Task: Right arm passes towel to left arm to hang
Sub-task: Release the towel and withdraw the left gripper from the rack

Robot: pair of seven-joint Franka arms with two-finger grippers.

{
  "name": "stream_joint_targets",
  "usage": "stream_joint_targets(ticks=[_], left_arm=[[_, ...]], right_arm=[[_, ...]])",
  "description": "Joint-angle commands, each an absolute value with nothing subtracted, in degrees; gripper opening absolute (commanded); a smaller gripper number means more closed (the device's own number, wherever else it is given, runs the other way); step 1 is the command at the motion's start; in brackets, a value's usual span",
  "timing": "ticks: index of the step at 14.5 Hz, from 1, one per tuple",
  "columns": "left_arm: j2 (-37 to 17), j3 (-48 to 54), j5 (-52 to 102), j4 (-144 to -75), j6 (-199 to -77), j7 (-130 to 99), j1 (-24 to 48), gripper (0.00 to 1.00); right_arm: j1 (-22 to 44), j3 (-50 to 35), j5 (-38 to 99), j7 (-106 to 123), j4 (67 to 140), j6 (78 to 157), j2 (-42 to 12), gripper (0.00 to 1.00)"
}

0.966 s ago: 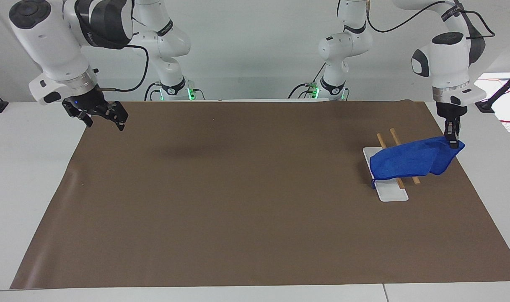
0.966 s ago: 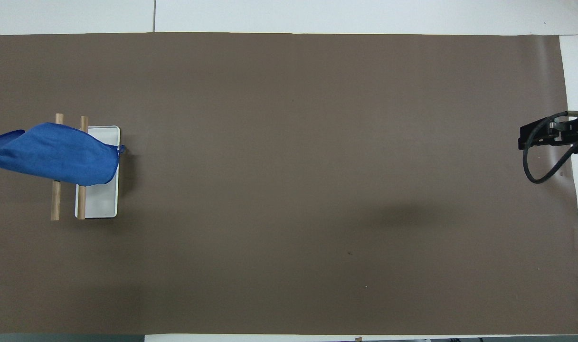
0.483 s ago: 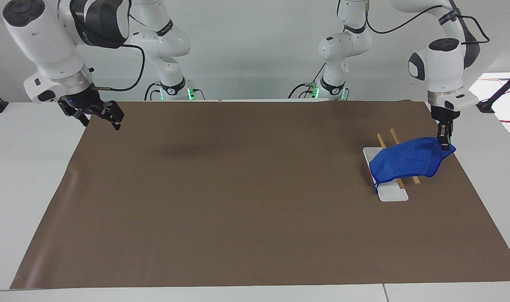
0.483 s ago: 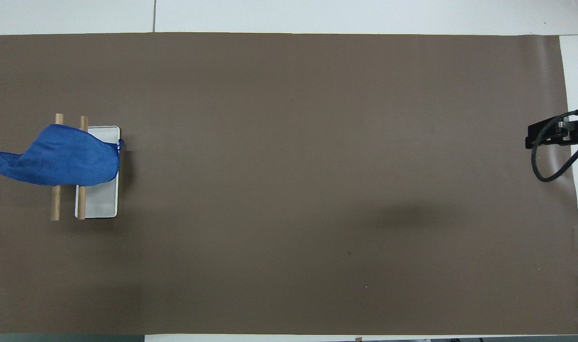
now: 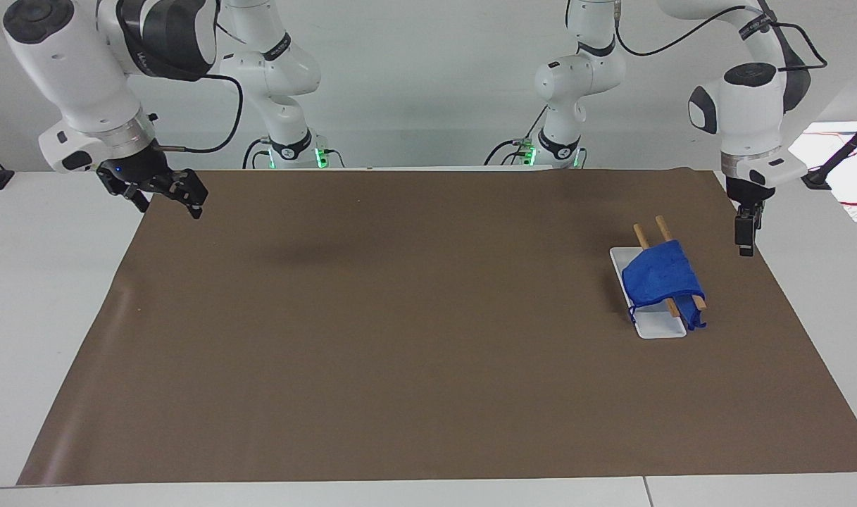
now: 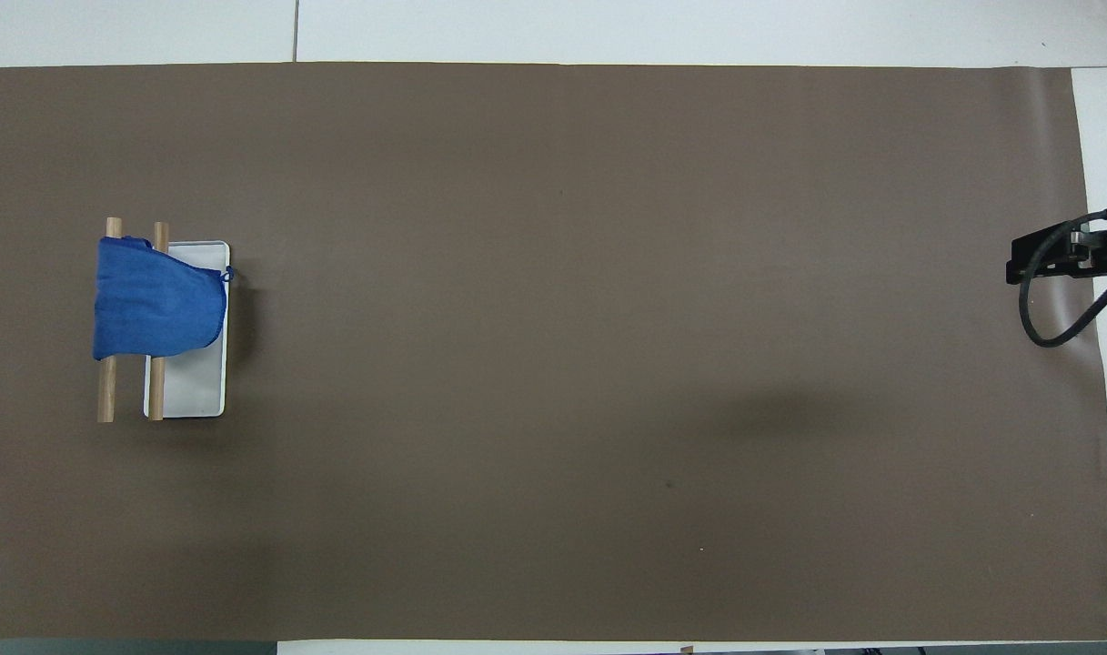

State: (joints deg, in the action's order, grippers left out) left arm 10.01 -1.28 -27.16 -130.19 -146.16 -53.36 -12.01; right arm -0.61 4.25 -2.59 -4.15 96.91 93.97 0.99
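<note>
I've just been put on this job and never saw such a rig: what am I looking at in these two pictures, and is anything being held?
Two white robot arms work at a table covered by a brown mat. One picture faces them; the other looks down from above their end. A blue towel hangs over a rack's two wooden rods, which stands on a white tray toward the left arm's end. The left hand hangs free beside the rack, touching nothing. The right hand waits, open and empty, over the mat's other end. Nothing is held.

One camera sits high across the table, facing the robots. The other looks steeply down from above them. Both show the brown mat (image 5: 414, 324) (image 6: 553, 364).
</note>
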Motion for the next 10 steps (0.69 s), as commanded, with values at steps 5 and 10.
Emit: stream_joint_targets(ticks=[5,10], left_arm=[[1.68,-1.14,-16.20,-114.02,-137.83,-32.74,-6.16,1.00],[-3.42,-1.14,-5.74,-100.05,-122.29,-13.05,-3.16,1.00]], right_arm=[[-2.20,4.13,0.97,-2.46,97.82,94.75,1.76,1.00],[-1.58,3.96,0.88,-2.37,96.68,92.73,1.76,1.00]])
